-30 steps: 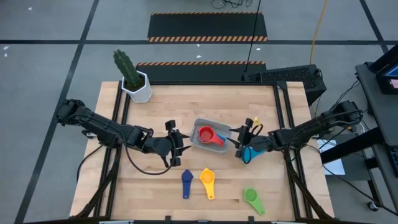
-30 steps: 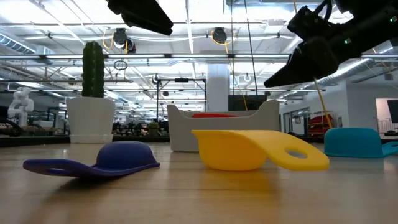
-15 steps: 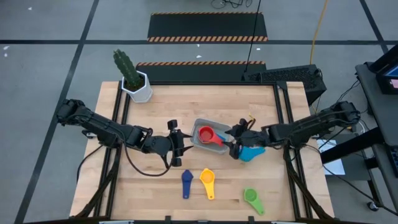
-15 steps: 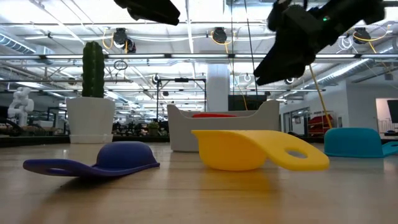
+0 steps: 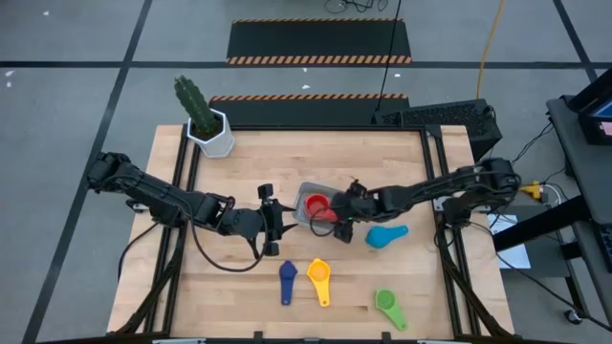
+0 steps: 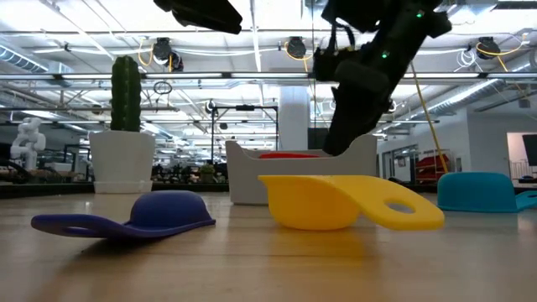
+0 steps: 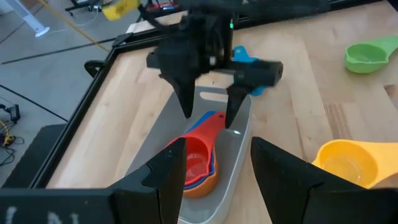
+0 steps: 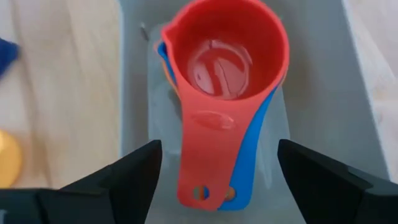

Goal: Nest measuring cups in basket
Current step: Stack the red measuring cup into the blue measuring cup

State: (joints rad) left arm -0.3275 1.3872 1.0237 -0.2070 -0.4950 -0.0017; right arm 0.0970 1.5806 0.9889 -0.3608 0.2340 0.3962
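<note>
Your right gripper hangs over the shallow pale grey plastic basket, jaws spread wide, holding nothing. The red plastic measuring cup sits in the basket on blue and orange cups. Your left gripper waits beside the basket, jaws spread, empty.

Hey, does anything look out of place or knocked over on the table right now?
Two oddities: the light blue and dark blue cups lie upside down on the table beside the basket, domes up in the low view. Nothing looks spilled or damaged.
</note>
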